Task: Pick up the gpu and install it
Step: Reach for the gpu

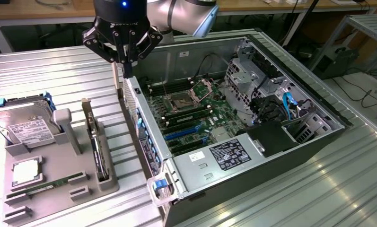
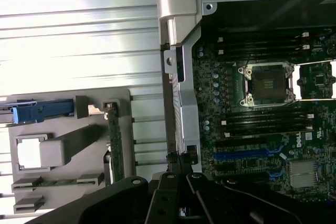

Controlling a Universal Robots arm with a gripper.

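Note:
The gpu (image 1: 98, 144) stands on edge in a slot of the grey holder tray (image 1: 65, 201) at the exterior view's left, its pale end bracket pointing away from the camera. In the wrist view the gpu (image 2: 114, 145) appears edge-on as a thin green strip. My gripper (image 1: 126, 70) hangs shut with nothing in it above the rear corner of the open computer case (image 1: 314, 142), above and to the side of the gpu. From the wrist, the gripper (image 2: 181, 165) sits over the case's rear wall edge.
A silver hard drive (image 1: 23, 126), a CPU (image 1: 25, 172) and a RAM stick (image 1: 48, 185) also rest in the tray. Inside the case lies the motherboard (image 1: 175, 101) with blue expansion slots (image 1: 180, 134), a power supply (image 1: 223, 156) and drive cages (image 1: 251, 78).

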